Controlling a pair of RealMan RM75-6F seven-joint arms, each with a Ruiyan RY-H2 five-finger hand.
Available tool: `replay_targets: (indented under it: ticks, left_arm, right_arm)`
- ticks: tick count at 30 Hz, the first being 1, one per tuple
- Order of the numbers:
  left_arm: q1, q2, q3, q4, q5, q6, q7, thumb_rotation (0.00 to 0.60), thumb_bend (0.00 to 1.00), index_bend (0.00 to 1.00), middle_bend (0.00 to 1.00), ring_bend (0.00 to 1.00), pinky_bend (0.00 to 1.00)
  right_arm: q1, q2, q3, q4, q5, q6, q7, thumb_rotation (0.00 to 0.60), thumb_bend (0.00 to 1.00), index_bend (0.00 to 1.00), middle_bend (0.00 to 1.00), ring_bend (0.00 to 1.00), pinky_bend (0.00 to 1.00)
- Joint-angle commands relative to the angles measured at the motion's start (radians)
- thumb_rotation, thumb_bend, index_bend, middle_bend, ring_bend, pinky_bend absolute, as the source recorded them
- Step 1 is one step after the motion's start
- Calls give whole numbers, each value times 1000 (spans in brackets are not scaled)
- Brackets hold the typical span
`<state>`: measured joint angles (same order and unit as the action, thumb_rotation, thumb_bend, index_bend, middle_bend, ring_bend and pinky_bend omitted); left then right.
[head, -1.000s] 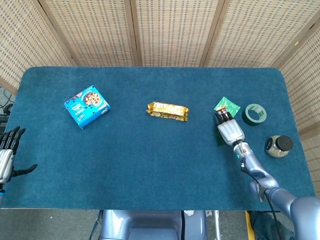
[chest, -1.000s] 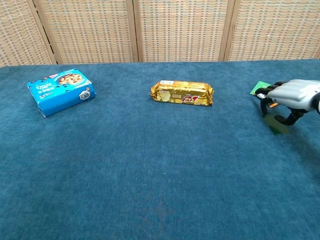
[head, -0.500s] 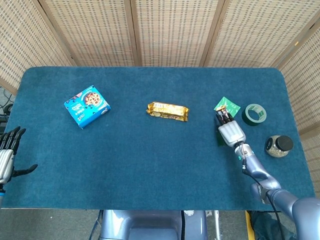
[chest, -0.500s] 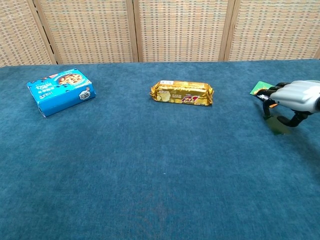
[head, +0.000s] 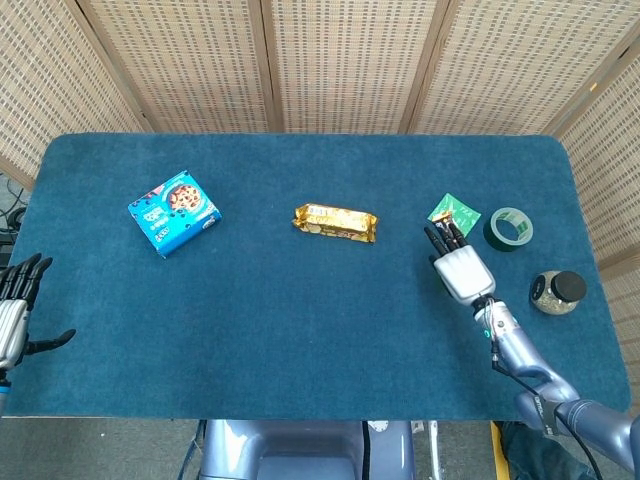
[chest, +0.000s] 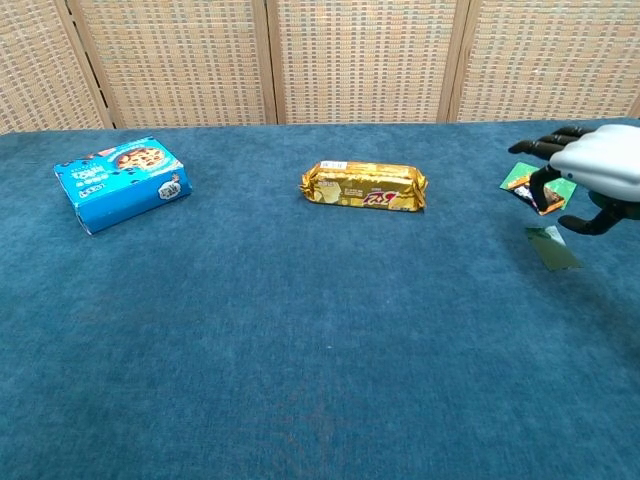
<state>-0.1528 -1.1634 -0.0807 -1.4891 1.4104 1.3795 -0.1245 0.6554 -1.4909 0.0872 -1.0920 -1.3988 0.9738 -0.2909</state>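
While chest view misses it, head view shows left hand (head: 12, 318) spread, holding nothing; right hand (chest: 585, 175) likewise empty, above green packet (chest: 548, 190).

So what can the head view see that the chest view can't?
Only the head view shows the left hand at the table's left edge, the green tape roll and the jar. Only the chest view shows a small green packet lying under the right hand. Both show the blue box, the gold pack and the green sachet.
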Motion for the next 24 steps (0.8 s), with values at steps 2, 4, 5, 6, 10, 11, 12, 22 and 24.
replay_targets:
  ticks: [2,4,5,6,10,11,12,22,24]
  left_arm:
    - [1,0,0,0,1,2,-2,600,0,0,0,0,0]
    - [1,1,1,0,2,2,-1,600,0,0,0,0,0]
    - [1,0,1,0,2,2,-1,600,0,0,0,0,0]
    - [0,0,1,0,2,2,0,600,0,0,0,0,0]
    - [-1,0,0,0,-1,-1,1,600,0,0,0,0,0]
    - [-1,0,0,-1,-2,0,1,600,0,0,0,0,0]
    - [-1,0,-1,-1,-2,0,1,600,0,0,0,0,0]
    - [0,4,0,-3,-3,0,-4,600,0,0,0,0,0]
    - [1,5,-1,-3,-3,1,-6,600,0,0,0,0,0]
  right_arm:
    - [16,-42,19,82,16,-27,33,600,452,408,0,0,0]
    - [30,-64,25,129,27,-56,41,600,451,408,0,0,0]
    - [38,-75,28,152,32,-69,47,600,451,408,0,0,0]
    - [45,-87,31,176,37,-83,51,600,452,408,0,0,0]
    - [65,-130,33,257,41,-113,67,600,453,408,0,0,0]
    - [70,-143,32,282,39,-118,69,600,453,408,0,0,0]
    - [74,-155,31,304,39,-125,71,600,453,408,0,0,0]
    - [94,-216,28,413,60,-203,86,600,460,415,0,0,0]
    - [96,-222,26,423,60,-216,92,600,457,415,0,0,0]
